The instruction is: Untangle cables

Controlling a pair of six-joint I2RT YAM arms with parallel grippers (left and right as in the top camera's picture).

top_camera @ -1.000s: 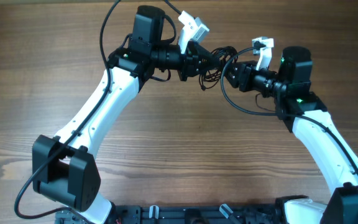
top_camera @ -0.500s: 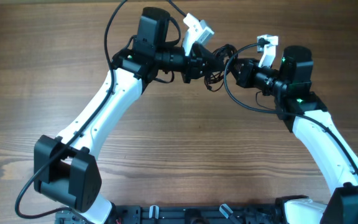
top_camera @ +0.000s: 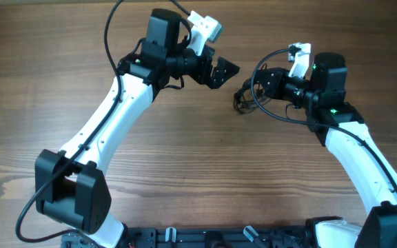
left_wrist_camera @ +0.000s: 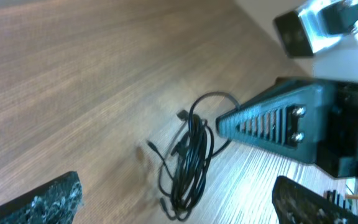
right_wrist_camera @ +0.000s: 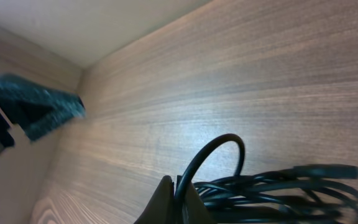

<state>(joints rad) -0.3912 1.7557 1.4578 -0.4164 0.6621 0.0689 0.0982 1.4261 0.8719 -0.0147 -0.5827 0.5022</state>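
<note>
The cables (top_camera: 244, 100) are thin black cords gathered in one small tangled bundle, hanging from my right gripper (top_camera: 258, 87) above the wooden table. In the right wrist view that gripper (right_wrist_camera: 179, 198) is shut on a loop of the cables (right_wrist_camera: 278, 186). My left gripper (top_camera: 224, 73) is open and holds nothing, a short way left of the bundle and apart from it. The left wrist view shows the cables (left_wrist_camera: 189, 163) between and beyond the spread fingers (left_wrist_camera: 42, 202), with small plug ends hanging above the table.
The wooden table (top_camera: 198, 172) surrounds both arms. A thick black wire (top_camera: 271, 114) loops off the right arm just beside the bundle. The right gripper's ribbed finger (left_wrist_camera: 272, 121) shows in the left wrist view.
My left gripper has let go of the cables, opened and pulled back to the left. The right gripper has shut on the bundle, which now hangs lower toward the table.
</note>
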